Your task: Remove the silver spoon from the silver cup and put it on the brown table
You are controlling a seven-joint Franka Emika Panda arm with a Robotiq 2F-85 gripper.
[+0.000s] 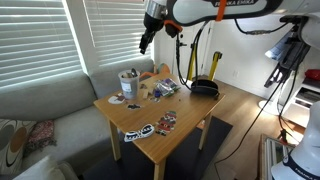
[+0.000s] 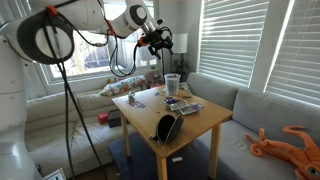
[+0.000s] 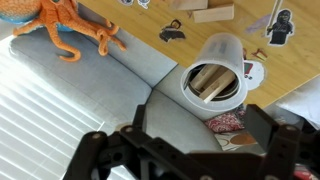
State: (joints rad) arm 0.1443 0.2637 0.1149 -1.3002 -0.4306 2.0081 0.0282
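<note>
The silver cup [image 1: 128,84] stands upright near a corner of the brown table [image 1: 190,110], close to the sofa. It also shows in an exterior view [image 2: 172,84] and from above in the wrist view [image 3: 212,72]. The silver spoon [image 1: 131,73] stands in the cup with its end above the rim. In the wrist view only pale strips [image 3: 208,82] show inside the cup. My gripper [image 1: 143,42] hangs high above the cup, apart from it, in both exterior views [image 2: 160,42]. In the wrist view its dark fingers [image 3: 190,150] are spread wide with nothing between them.
Stickers [image 1: 160,124] lie scattered over the table top. A low black rounded object [image 1: 205,87] sits at the table's far side. A grey sofa [image 1: 45,105] adjoins the table, and an orange octopus toy [image 2: 285,140] lies on it. Window blinds [image 1: 40,35] are behind.
</note>
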